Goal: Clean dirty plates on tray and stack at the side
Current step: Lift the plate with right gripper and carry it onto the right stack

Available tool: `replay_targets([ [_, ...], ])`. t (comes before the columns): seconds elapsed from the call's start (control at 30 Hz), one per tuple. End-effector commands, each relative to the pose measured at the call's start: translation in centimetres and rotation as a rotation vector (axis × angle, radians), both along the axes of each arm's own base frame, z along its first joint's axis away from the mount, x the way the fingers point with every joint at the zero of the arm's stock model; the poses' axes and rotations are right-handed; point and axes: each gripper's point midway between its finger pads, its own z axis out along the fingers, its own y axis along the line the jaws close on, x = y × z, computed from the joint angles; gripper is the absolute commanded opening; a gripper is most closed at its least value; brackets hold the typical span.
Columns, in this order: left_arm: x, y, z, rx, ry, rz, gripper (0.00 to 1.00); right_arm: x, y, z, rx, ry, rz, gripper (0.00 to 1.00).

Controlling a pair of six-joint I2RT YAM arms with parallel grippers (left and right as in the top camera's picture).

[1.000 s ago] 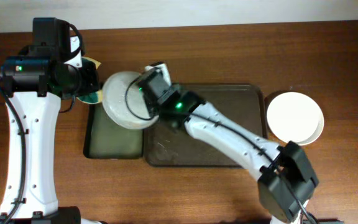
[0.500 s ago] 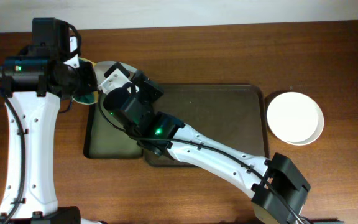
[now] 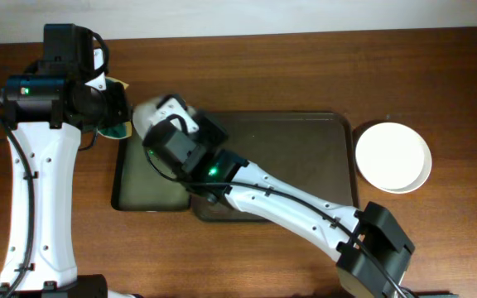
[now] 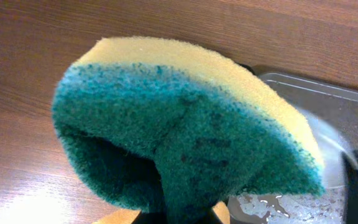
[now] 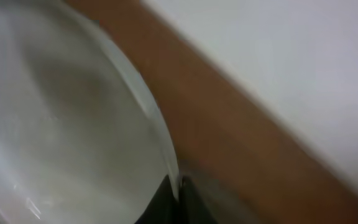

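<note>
plate (image 5: 61, 124) blurred, rim in r. tool (image 5: 174, 200)

Yellow-green sponge (image 4: 185, 124); narrow greenish tray (image 3: 142, 189); wooden table (image 3: 305, 74).

I see a sponge (image 4: 185, 124) of porous yellow foam with a rough green scouring face, a glossy white plate (image 5: 61, 124), and a smooth wood-grain table (image 4: 36, 74).

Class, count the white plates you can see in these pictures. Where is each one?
2. One plate is in the right gripper, near the sponge; the other plate lies right of the tray. More may hide beneath it.
</note>
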Motion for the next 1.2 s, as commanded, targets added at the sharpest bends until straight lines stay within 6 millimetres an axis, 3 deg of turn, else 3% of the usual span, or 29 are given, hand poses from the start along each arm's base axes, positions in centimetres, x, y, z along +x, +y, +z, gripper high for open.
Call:
replay_targets([
  [0.0,-0.2,0.0,0.8,-0.009,-0.024,0.013,0.0,-0.8,1.1,-2.1,0.344,0.278,-0.031,0.04],
  [0.1,-0.2,-0.2,0.8,-0.017,-0.024,0.007,0.0,-0.6,-0.1,-1.8,0.47,0.44,0.013,0.04],
  [0.17,-0.2,-0.2,0.8,-0.018,-0.024,0.006,0.0,-0.1,-2.1,-1.0,0.555,0.53,0.016,0.04],
  [0.23,-0.2,-0.2,0.8,-0.018,-0.024,0.005,0.0,0.8,-5.4,-0.5,0.637,0.619,-0.013,0.04],
  [0.37,-0.1,-0.2,0.8,-0.018,-0.027,0.005,0.0,2.5,-17.2,-2.6,0.662,0.736,-0.294,0.04],
  [0.43,-0.1,-0.2,0.6,-0.018,-0.022,0.005,0.0,2.2,-22.8,-3.5,0.651,0.776,-0.411,0.04],
  [0.57,0.1,-1.3,-0.5,-0.017,-0.006,-0.024,0.0,0.4,-36.3,-4.5,0.698,0.811,-0.68,0.04],
  [0.67,0.7,-2.9,-2.0,-0.017,-0.004,-0.064,0.0,-1.5,-43.7,-4.7,0.781,0.78,-0.866,0.04],
  [0.77,1.4,-4.5,-4.4,-0.015,0.001,-0.105,0.0,-3.6,-49.7,-5.0,0.854,0.733,-1.017,0.04],
  [0.87,1.8,-5.1,-6.5,-0.004,0.019,-0.12,0.0,-5.0,-52.2,-5.6,0.891,0.722,-1.092,0.04],
  [0.97,2.1,-5.3,-9.1,-0.001,0.053,-0.124,0.0,-6.0,-53.3,-6.7,0.911,0.727,-1.132,0.04],
  [1.17,2.3,-5.4,-12.4,0.004,0.122,-0.125,0.0,-7.1,-52.8,-9.9,0.872,0.769,-1.158,0.04],
])
